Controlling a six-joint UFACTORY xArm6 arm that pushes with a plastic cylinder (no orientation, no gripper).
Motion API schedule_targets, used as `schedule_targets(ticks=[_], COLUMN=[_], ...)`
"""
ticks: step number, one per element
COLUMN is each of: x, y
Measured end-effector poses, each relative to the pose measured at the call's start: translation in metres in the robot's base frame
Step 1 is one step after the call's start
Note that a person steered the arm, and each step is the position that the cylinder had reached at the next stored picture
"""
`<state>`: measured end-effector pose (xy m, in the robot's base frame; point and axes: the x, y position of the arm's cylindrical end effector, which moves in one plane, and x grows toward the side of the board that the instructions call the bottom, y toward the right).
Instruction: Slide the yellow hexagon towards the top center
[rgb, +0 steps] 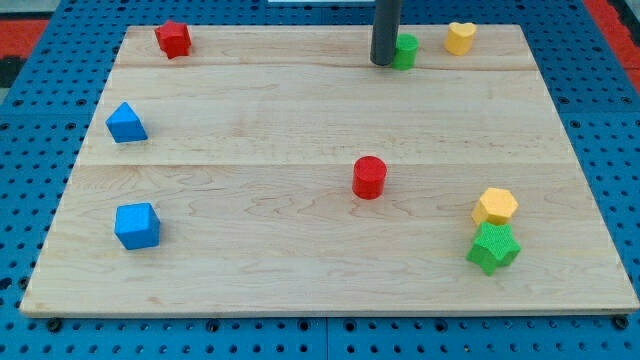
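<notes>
Camera view: my tip (383, 63) is set down at the top middle of the wooden board (300, 150), touching a small green block (406, 50). Nothing is held by it. The yellow hexagon (495, 206) is seen far off at the view's lower right, touching a green star (493, 248).

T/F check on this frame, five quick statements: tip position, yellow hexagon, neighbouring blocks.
1. My tip is beside the green block at the view's top. True.
2. The yellow hexagon sits at the top centre. False: it is at the lower right.
3. The green star lies just below the yellow hexagon. True.
4. The red cylinder touches the yellow hexagon. False: they are well apart.
5. Both blue blocks are on the view's right. False: the blue cube and the other blue block are on the left.
</notes>
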<state>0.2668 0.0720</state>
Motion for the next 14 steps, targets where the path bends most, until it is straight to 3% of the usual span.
schedule_targets(ticks=[1, 3, 4, 5, 6, 7, 9, 11, 13, 14], x=[0.028, -0.021, 0.067, 0.178, 0.250, 0.249, 0.238, 0.247, 0.290, 0.270], y=[0.025, 0.053, 0.068, 0.118, 0.150, 0.136, 0.024, -0.047, -0.046, -0.082])
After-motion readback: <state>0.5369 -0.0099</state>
